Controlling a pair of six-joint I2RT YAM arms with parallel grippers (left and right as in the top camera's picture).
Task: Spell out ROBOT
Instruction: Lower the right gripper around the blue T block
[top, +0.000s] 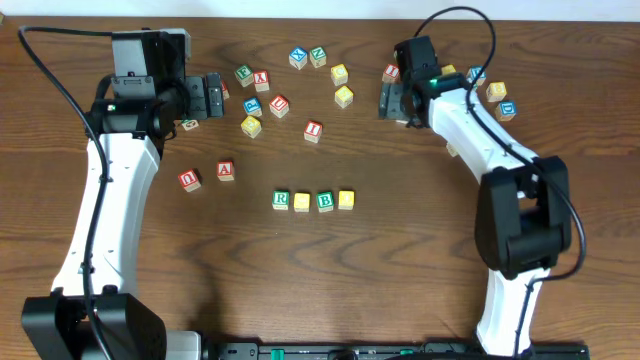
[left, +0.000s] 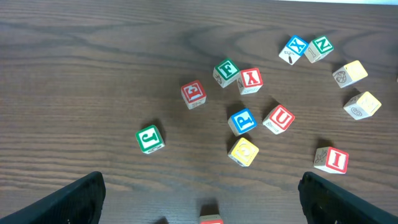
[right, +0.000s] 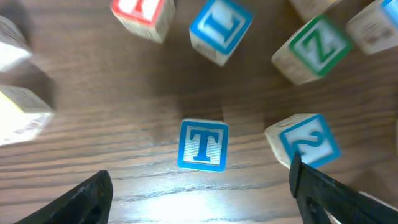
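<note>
Right gripper (right: 200, 194) hangs with its fingers spread wide and empty. Its wrist view shows what the overhead view hides under the arm: the T block (right: 203, 145), a pale face with a blue border and blue letter. It lies flat on the table (right: 112, 99) at mid-frame, just above the gap between the fingers, touching neither. Only the overhead view shows the row at lower centre of the frame: green R block (top: 281, 199), yellow block (top: 302, 200), green B block (top: 325, 201), second yellow block (top: 346, 199), side by side. Left gripper (left: 202, 202) also stands wide apart over scattered blocks (left: 249, 81), holding nothing.
</note>
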